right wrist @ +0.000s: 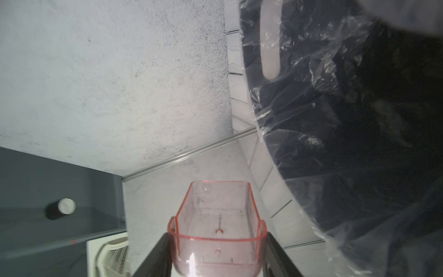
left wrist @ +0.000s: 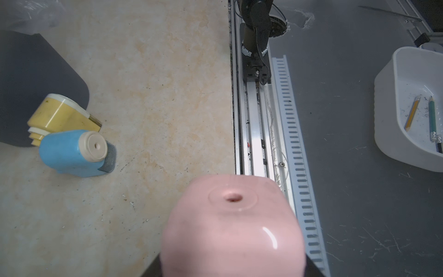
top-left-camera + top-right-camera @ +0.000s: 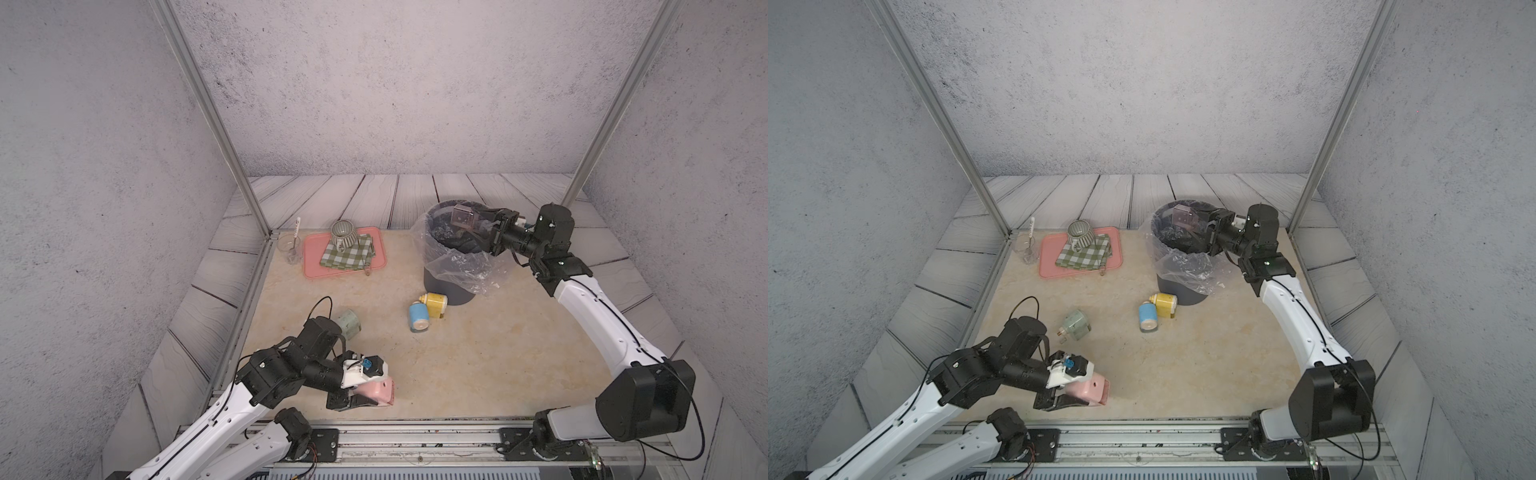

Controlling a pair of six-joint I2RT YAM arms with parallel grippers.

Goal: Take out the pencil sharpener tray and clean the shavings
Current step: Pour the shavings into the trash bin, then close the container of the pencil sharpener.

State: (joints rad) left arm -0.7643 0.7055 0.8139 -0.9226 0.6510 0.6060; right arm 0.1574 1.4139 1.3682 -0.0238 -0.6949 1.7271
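Right gripper is clamped across one end of the clear, red-tinted plastic shavings tray. The tray sticks out past its fingertips, over the mouth of the dark grey bag-lined bin. Down front, left gripper is closed on the pink plastic pencil sharpener body, near the beige tabletop's front edge.

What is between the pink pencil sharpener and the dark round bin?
A blue plastic sharpener and a yellow plastic sharpener, side by side, in both top views.
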